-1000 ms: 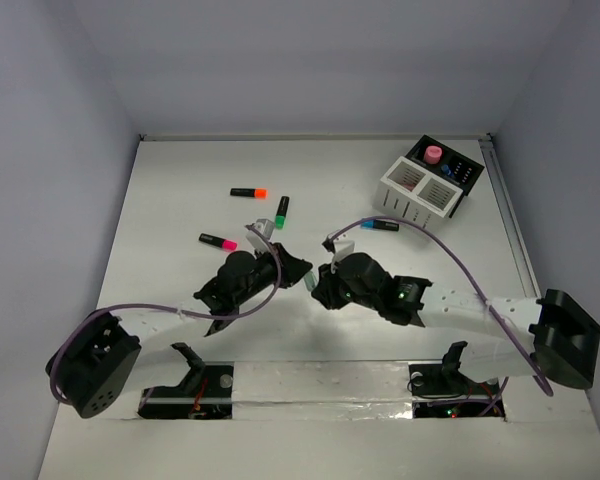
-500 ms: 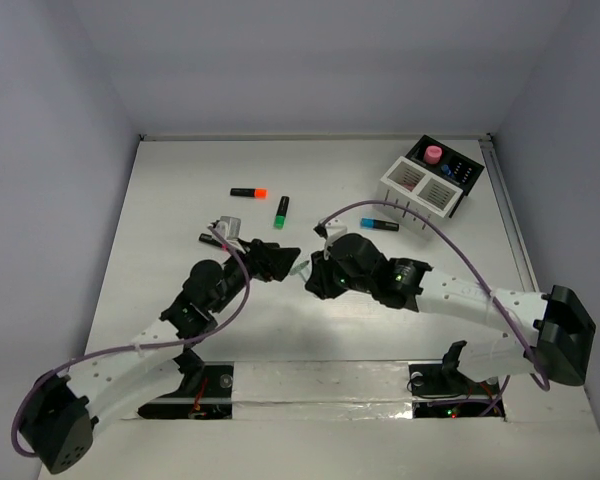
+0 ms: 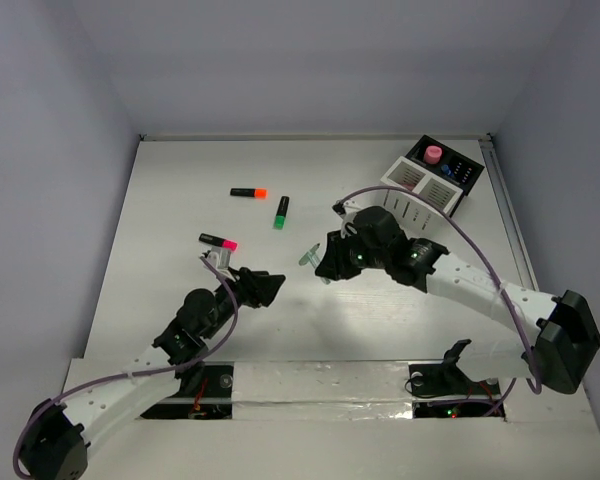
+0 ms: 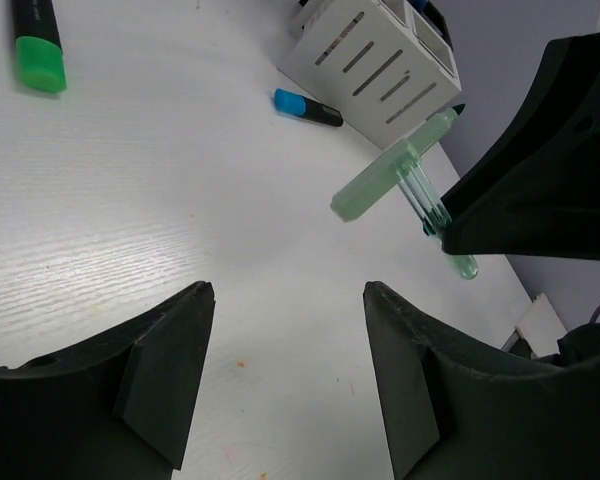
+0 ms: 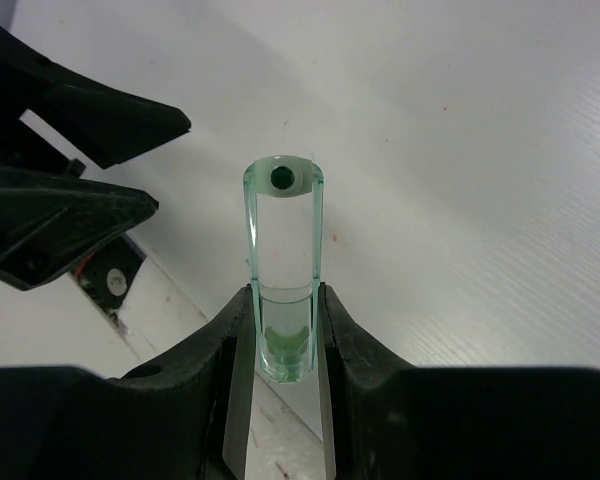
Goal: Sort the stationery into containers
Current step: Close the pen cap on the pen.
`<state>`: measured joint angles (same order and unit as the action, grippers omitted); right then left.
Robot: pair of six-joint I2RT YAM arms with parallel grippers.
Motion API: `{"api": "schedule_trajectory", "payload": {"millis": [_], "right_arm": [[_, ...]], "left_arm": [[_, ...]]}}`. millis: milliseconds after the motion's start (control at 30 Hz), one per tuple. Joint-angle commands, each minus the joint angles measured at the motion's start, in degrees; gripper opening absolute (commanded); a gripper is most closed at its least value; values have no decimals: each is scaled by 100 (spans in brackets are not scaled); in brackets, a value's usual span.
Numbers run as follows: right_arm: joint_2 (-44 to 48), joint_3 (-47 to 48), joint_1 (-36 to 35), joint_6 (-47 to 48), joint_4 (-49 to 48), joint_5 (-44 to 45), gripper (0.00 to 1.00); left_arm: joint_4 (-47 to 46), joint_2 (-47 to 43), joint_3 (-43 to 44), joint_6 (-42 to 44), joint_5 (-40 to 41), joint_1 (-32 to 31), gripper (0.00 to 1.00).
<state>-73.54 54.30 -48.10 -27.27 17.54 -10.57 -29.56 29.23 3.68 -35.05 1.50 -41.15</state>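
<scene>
White table (image 3: 180, 320) with pale grey walls around it is what we see; our two black-and-white arms reach in from the near edge. Our right gripper (image 3: 322, 265) is closed on a pale green see-through T-shaped plastic piece (image 3: 308, 257); its two fingers (image 5: 230, 345) pinch the round stem, and the flat bar end sticks out in front. We hold the piece up off the table, near the middle.

Our left gripper (image 3: 258, 286) is just beside it, a little to the left; its fingers (image 4: 165, 375) are spread apart and hold nothing.

Three black highlighters lie on the table past the left gripper: one with an orange cap (image 3: 248, 192), one with a green cap (image 3: 281, 211) and one with a pink cap (image 3: 218, 241); a fourth with a blue cap (image 4: 308, 107) lies just beside the white slatted box (image 3: 417, 190). That box sits at the far right, joined to a black box (image 3: 458, 172); a pink round thing (image 3: 433, 154) stands in the black one.
</scene>
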Motion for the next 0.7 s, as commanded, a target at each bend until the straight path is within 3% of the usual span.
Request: {"api": "schedule_trajectory", "payload": {"millis": [0, 233, 400, 667], "right_arm": [[226, 256, 160, -129, -224, -964, 0], [138, 221, 266, -428, -611, -1631, 0], [111, 239, 379, -569, -708, -1914, 0], [182, 335, 441, -666, -655, -2230, 0]], "left_arm": [[-804, -129, -148, 15, -289, 10, 58], [-1771, 468, -96, 296, -203, -490, 57], [-2421, 1171, 27, 613, 316, -939, 57], [-2484, 1181, 97, 894, 791, -1159, 58]]}}
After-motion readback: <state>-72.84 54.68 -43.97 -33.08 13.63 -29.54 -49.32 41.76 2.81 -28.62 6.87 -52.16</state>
